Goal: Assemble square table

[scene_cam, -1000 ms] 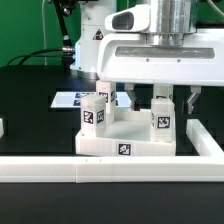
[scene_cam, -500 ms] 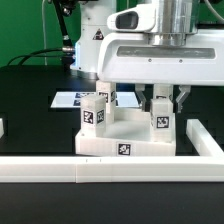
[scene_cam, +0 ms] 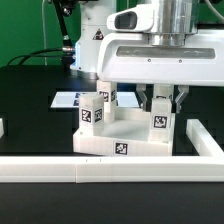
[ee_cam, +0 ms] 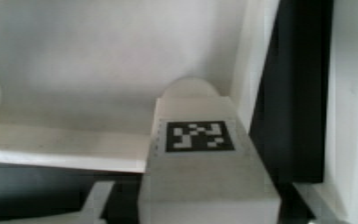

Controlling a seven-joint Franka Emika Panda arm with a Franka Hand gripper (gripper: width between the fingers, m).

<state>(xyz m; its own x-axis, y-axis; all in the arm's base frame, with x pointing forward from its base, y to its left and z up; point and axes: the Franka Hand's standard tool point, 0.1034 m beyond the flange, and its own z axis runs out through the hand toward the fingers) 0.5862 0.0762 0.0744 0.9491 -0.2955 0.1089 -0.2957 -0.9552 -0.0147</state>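
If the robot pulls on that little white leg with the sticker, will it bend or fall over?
Probably not bend: the leg looks like stiff, blocky plastic. It likely won't tip either, since it stands upright in the tabletop at a corner, with the gripper closed around it. It seems light, so the whole tabletop might shift.

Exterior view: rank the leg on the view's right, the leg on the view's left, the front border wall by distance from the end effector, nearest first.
1. Right leg: standing in the tabletop, between the fingers of the end effector.
2. Left leg: upright on the tabletop's corner at the view's left.
3. Front border wall: along the foreground, below the tabletop in the picture.
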